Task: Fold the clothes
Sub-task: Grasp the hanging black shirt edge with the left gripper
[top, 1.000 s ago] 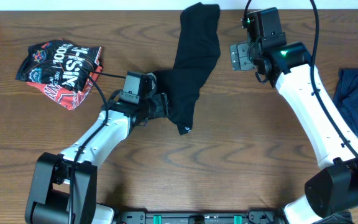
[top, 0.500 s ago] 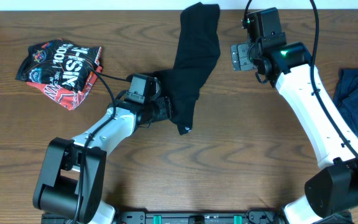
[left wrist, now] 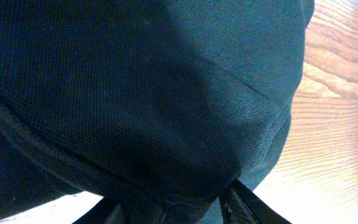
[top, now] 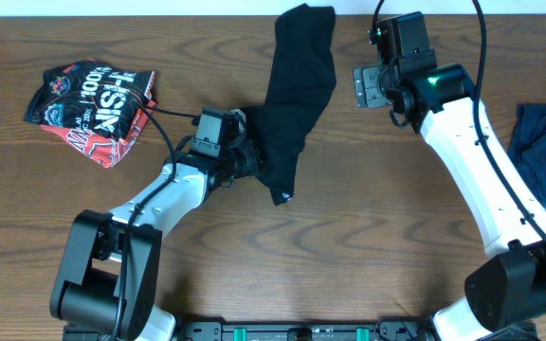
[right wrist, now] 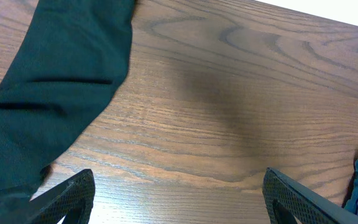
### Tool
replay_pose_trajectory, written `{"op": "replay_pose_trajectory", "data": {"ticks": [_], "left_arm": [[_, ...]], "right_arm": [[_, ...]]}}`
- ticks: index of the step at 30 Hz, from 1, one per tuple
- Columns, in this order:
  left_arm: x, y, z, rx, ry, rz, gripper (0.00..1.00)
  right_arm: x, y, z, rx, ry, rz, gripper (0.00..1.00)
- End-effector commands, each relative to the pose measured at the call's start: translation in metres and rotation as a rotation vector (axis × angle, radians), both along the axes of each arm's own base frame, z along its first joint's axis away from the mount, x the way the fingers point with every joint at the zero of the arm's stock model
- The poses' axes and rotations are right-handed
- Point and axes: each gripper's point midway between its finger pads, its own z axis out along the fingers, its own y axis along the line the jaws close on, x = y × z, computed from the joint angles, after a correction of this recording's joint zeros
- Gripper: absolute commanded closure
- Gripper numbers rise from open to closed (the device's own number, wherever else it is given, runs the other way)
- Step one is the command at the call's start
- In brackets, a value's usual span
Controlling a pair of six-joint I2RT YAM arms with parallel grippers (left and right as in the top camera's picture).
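Brown wood-grain table [top: 45,218] carries everything. Overhead, the black shirt [top: 297,90] lies as a long narrow strip from the far edge toward the middle. The left gripper [top: 246,156] is at its left edge. The right gripper [top: 368,85] is beside its upper part, apart from it. A red-black printed bag [top: 88,99] lies far left, a dark blue garment [top: 543,152] far right.

Left wrist: shirt fabric bunches between the fingers [left wrist: 248,205]; whether they have clamped it I cannot tell.

Right wrist: fingers [right wrist: 67,196] spread wide over bare wood, holding nothing.

The step looks like taking hold to spread the shirt; next, the right gripper needs its own hold.
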Motion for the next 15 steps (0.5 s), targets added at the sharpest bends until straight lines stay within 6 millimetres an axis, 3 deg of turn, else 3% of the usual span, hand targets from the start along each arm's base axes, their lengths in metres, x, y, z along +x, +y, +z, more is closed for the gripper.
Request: {"op": "replay_pose_trajectory", "data": {"ticks": [1, 6, 13, 15], "left_arm": [[0.005, -0.006, 0.016, -0.027, -0.033, -0.011, 0.56], [-0.004, -0.002, 0.015, -0.015, 0.004, -0.01, 0.56], [0.001, -0.002, 0.052, -0.037, -0.098, -0.004, 0.56], [0.002, -0.002, 0.053, -0.038, -0.101, -0.004, 0.56]], "right_arm": [[-0.002, -0.007, 0.013, 0.006, -0.029, -0.026, 0.16], [-0.001, -0.009, 0.013, 0.005, -0.029, -0.031, 0.16], [-0.001, -0.009, 0.013, 0.006, -0.029, -0.031, 0.16], [-0.001, -0.009, 0.013, 0.006, -0.029, -0.031, 0.16]]}}
